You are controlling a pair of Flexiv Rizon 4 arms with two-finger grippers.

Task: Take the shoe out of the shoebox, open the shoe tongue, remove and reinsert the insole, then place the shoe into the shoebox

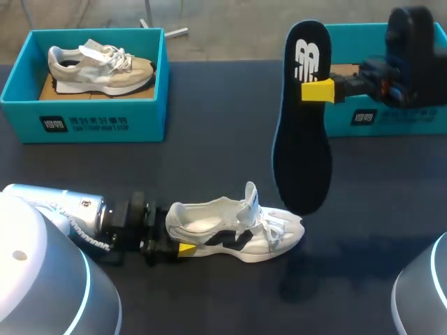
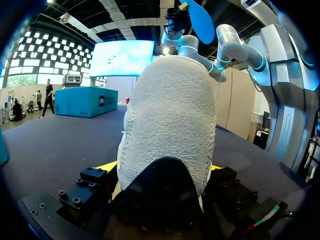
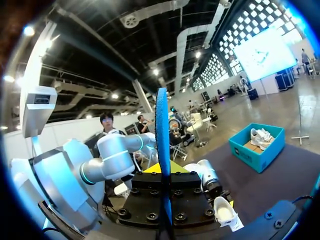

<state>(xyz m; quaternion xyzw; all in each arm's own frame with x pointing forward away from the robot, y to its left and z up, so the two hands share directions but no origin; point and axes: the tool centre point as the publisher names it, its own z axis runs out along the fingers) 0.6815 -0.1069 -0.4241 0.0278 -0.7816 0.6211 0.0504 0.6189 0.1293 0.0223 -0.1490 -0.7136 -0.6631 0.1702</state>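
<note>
Nearby, teal shoebox (image 1: 84, 122) w/ beige shoe (image 1: 98, 70) (back-left), insole (image 1: 300, 146) aloft, white shoe (image 1: 230, 234) upfront

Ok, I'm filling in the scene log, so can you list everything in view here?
white low sneaker with black side panels: one, white and black, near middle of the table, heel in the left arm's jaws.
black foam insole with white logo: one, black top, blue underside, held up above the table in the right arm's jaws.
left teal cardboard shoebox: one, teal, far left, open.
beige and white sneaker: one, inside the left shoebox.
right teal cardboard shoebox: one, teal, far right, partly behind the right arm.
dark table: one, near black.
left arm: one, silver, near left.
right arm: one, black wrist, far right.
</note>
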